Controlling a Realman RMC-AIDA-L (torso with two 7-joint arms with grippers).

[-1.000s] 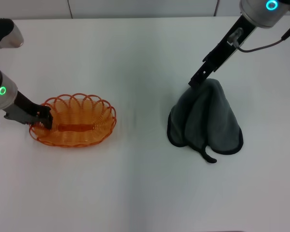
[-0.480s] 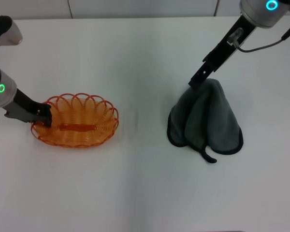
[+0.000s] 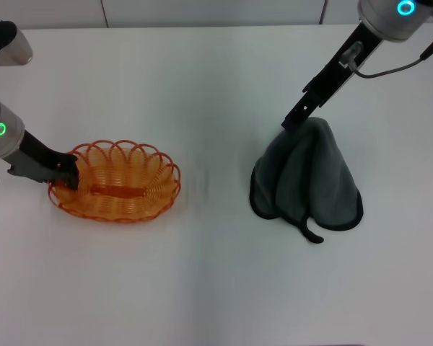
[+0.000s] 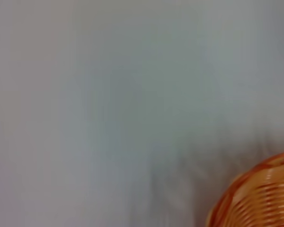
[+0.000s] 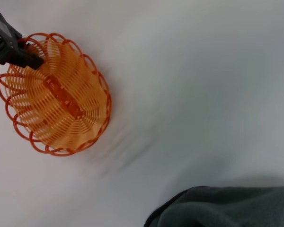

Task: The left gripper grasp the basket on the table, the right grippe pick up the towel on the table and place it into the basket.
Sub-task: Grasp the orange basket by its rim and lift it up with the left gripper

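The left gripper (image 3: 66,173) sits at mid-left of the head view, clenched on the scalloped rim of the basket (image 3: 117,189), one finger inside the loops. The basket rests on the table (image 3: 202,274), its wire edge also showing in the lower right corner of the left wrist view. The right gripper (image 3: 291,121) comes down from the upper right and pinches the peak of the towel (image 3: 307,180); it seems closed on the cloth, though its tips are partly buried. The towel's skirt spreads on the white table, well apart from the basket.
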